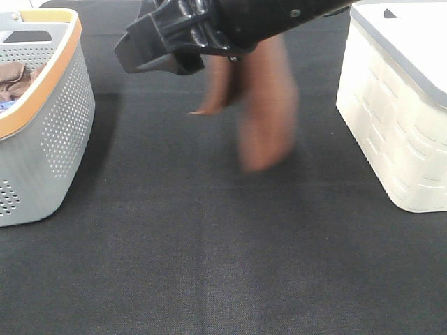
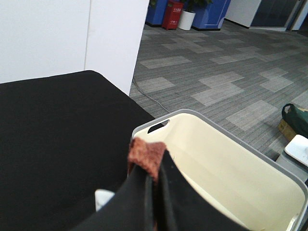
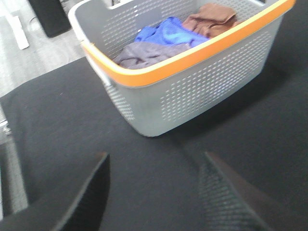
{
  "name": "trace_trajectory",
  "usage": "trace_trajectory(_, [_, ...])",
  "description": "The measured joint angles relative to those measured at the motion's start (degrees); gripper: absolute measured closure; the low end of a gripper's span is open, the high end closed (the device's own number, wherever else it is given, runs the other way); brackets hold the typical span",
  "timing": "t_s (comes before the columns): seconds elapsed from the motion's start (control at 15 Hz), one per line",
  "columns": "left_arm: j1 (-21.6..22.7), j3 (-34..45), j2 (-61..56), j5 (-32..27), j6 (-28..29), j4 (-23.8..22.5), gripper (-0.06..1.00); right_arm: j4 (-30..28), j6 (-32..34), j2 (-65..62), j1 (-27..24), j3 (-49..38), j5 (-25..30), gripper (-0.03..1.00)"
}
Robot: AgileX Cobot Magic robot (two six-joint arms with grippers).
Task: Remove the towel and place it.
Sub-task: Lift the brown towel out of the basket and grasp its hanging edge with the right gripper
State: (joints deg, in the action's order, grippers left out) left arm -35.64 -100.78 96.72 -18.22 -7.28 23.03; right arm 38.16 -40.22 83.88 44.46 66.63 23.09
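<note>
Nearest us, a black arm (image 1: 209, 28) crosses the top of the high view; the towel (image 1: 265, 112) hangs blurred beneath it, over the dark table (image 1: 209, 265), between the grey basket (image 1: 63, 125) and the cream bin (image 1: 391, 139). We see the left gripper (image 2: 153, 178) pressed together on a corner of the towel, the bin's opening just ahead; the right gripper (image 3: 155, 161) stands spread and empty. We judge the carry under way; we should bring the whole hanging length past the rim, lower, then release.
</note>
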Motion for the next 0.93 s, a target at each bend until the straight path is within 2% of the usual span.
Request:
trace_trajectory(0.2, [0.0,0.0,0.17,0.23,-0.74,0.0,0.94,0.06,0.0,1.15,0.0,0.0,-2.41,0.43])
trace_trajectory(0.73, [0.0,0.0,0.17,-0.06,-0.74,-0.17,0.94,-0.06,0.0,1.72,0.0,0.0,-3.44,0.43])
trace_trajectory(0.93, [0.0,0.0,0.17,-0.06,-0.74,-1.38,0.94,-2.18,0.52,1.72,0.0,0.0,-3.44,0.43])
